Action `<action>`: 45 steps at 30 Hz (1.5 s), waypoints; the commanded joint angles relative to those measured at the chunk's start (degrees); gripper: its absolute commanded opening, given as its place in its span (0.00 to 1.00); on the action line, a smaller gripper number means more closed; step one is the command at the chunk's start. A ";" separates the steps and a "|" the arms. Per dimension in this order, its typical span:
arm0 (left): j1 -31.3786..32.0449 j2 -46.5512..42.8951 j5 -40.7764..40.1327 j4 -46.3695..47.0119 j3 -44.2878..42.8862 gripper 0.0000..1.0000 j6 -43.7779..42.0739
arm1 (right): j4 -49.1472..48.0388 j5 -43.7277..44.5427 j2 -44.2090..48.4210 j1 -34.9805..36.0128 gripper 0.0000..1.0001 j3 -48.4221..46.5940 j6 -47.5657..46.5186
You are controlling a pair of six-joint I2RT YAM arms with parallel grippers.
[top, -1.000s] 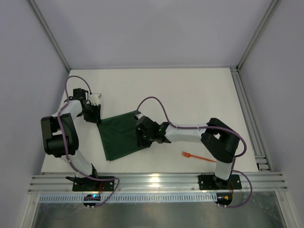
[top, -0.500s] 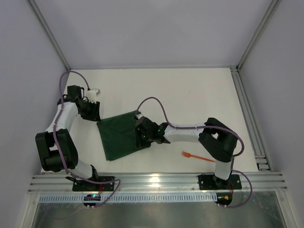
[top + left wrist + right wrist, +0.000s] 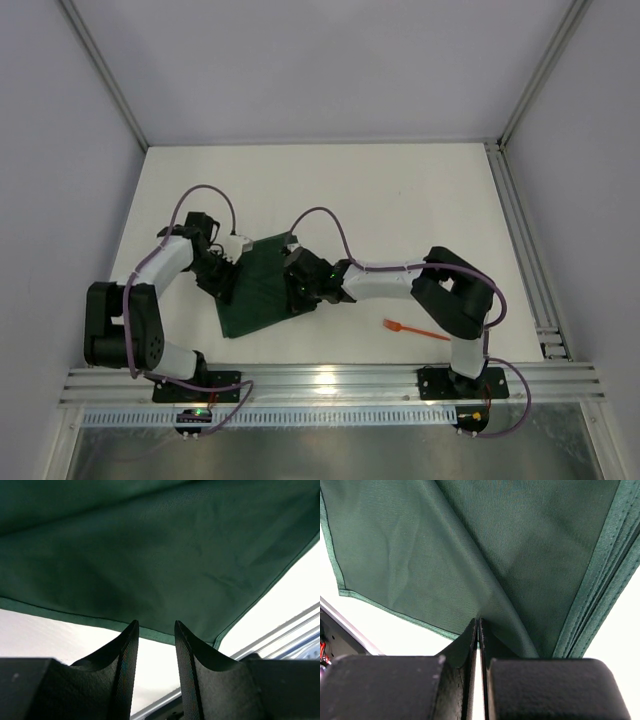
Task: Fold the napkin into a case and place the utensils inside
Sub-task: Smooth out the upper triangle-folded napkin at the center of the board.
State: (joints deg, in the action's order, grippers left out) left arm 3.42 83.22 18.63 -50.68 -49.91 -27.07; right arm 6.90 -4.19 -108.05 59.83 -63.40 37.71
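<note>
The left arm and right arm are built of white links and black joints — purple cables are looped alongside, and ribbed black fingers are fitted to the left gripper.

On my feed the napkin is plain dark green with no print at all, just a stitched hem in a slightly lighter green, while the table is off-white and the one utensil I can see is bright orange-red. The left arm and right arm are white shells with black joints and purple cables, and the left gripper has matte black fingers with a fine ribbed weave. The rail is bare silver, the walls pale grey-lilac.
</note>
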 commanded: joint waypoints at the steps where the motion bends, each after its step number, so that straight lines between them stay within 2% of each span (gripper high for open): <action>1: 0.27 -1.22 -3.86 1.27 0.69 0.36 -1.50 | -0.92 0.75 3.71 0.11 0.06 -1.47 0.87; 4: 0.27 0.27 -4.66 3.30 0.69 0.36 -0.97 | 0.92 2.51 7.66 -0.07 0.06 -1.12 0.26; 8: 0.18 2.03 -5.71 4.88 0.78 0.35 -1.05 | 4.08 3.92 12.49 -1.38 0.14 2.21 0.43; 10: 0.27 2.30 -5.98 5.23 1.04 0.34 -1.06 | 4.88 6.36 14.26 -1.82 0.23 4.06 1.22; 11: 0.18 2.21 -5.98 5.50 1.39 0.34 -1.23 | 5.06 6.90 16.01 -2.52 0.30 6.16 1.48; 14: 0.27 2.03 -6.06 5.76 1.66 0.34 -1.41 | 2.61 6.21 19.18 -4.28 0.46 11.25 3.94; 15: 0.27 2.03 -6.15 5.76 1.75 0.34 -1.49 | 1.64 5.08 19.71 -4.90 0.54 12.49 4.64; 17: 0.27 2.12 -6.15 5.85 1.92 0.34 -1.58 | -1.25 2.44 20.16 -5.78 0.59 15.39 6.66; 20: 0.27 2.30 -5.98 5.94 1.92 0.34 -1.49 | -4.24 0.15 19.28 -7.01 0.61 17.60 8.34; 23: 0.27 2.04 -5.36 6.03 1.92 0.34 -1.23 | -9.68 -2.93 17.79 -7.80 0.60 19.53 9.83; 28: 0.27 2.21 -5.36 6.47 2.01 0.34 -0.88 | -12.08 -3.99 15.24 -7.80 0.59 19.63 10.01; 33: 0.27 2.47 -5.63 6.73 2.10 0.34 -0.97 | -12.08 -2.67 14.71 -7.72 0.38 20.33 10.01; 45: 0.27 4.23 -6.85 8.22 2.45 0.34 -1.05 | -13.66 -2.23 13.74 -7.98 0.09 21.38 9.40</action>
State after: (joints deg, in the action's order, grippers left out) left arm 3.73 86.87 12.62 -44.25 -47.92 -27.53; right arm -3.73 -7.20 -94.56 51.99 -42.41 47.18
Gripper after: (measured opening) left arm 0.343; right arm 0.101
